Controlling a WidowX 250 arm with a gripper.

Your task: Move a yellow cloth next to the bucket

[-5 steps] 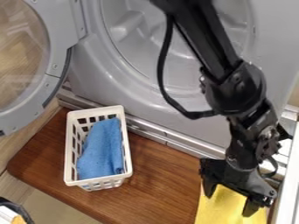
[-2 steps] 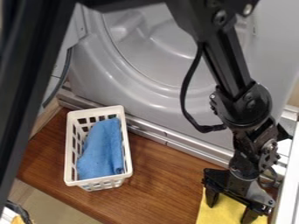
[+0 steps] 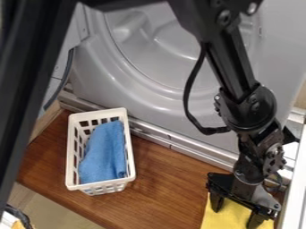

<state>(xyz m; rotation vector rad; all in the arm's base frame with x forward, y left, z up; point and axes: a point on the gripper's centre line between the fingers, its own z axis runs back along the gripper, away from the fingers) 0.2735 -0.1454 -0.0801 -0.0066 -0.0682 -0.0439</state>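
Your yellow cloth (image 3: 226, 218) lies on the wooden bench (image 3: 161, 179), well apart from the white basket (image 3: 100, 184), which I take for the bucket. Your hand (image 3: 235, 218) is open above it, fingers spread. Expect light, floppy fabric — nothing fragile. Pinch up a fold near the middle rather than one thin layer — a shallow bite could slip.

The near edge crops the yellow cloth (image 3: 226, 220), which the gripper (image 3: 235, 216) partly hides. At left, a black bar (image 3: 31, 67) obscures the door (image 3: 61, 62).
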